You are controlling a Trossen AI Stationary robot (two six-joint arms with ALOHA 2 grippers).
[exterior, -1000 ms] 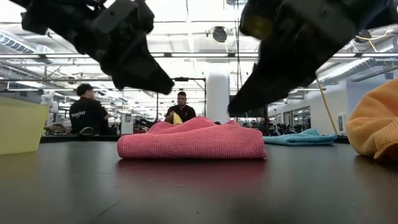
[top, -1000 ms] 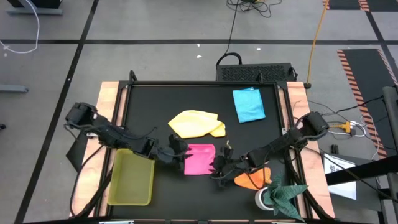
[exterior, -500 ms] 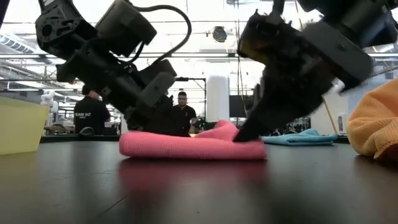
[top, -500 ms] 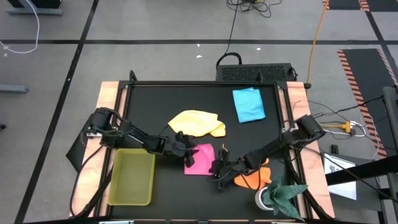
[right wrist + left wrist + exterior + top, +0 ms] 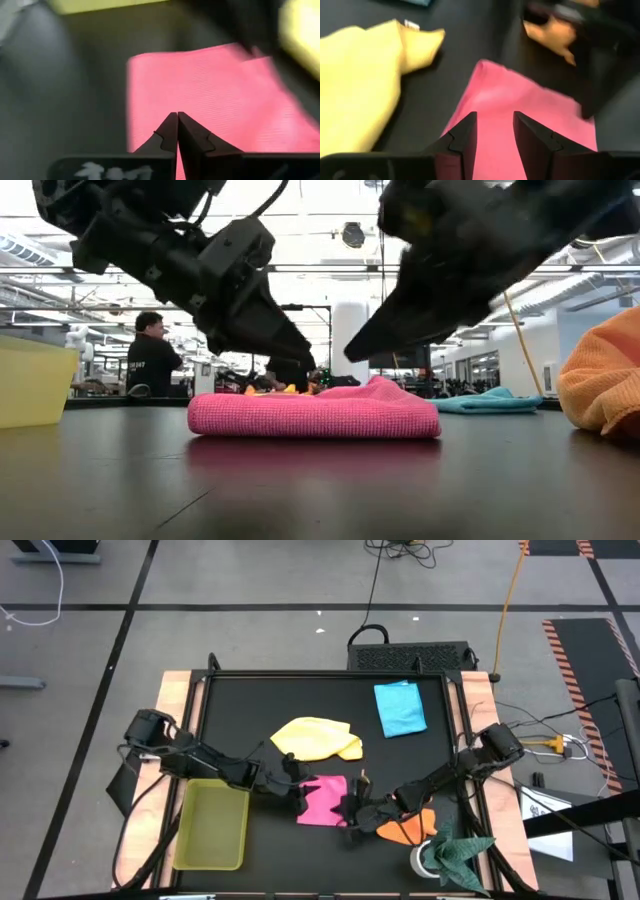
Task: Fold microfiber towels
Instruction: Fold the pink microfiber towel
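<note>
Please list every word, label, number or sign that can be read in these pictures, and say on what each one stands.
None can be read for certain.
White print on the person's dark shirt, low view: too small to read.
White marks on the right gripper's base, right wrist view: too blurred to read.
Small tag on the yellow towel, left wrist view: no legible text.

Both arms are dark, almost black, built from slim jointed links with thick round housings at the joints. The left arm (image 5: 190, 755) has a loose black cable that loops over its wrist block. The left gripper (image 5: 494, 135) has two flat, wedge-shaped black fingers (image 5: 465, 137) (each with a small step on the inner edge).
</note>
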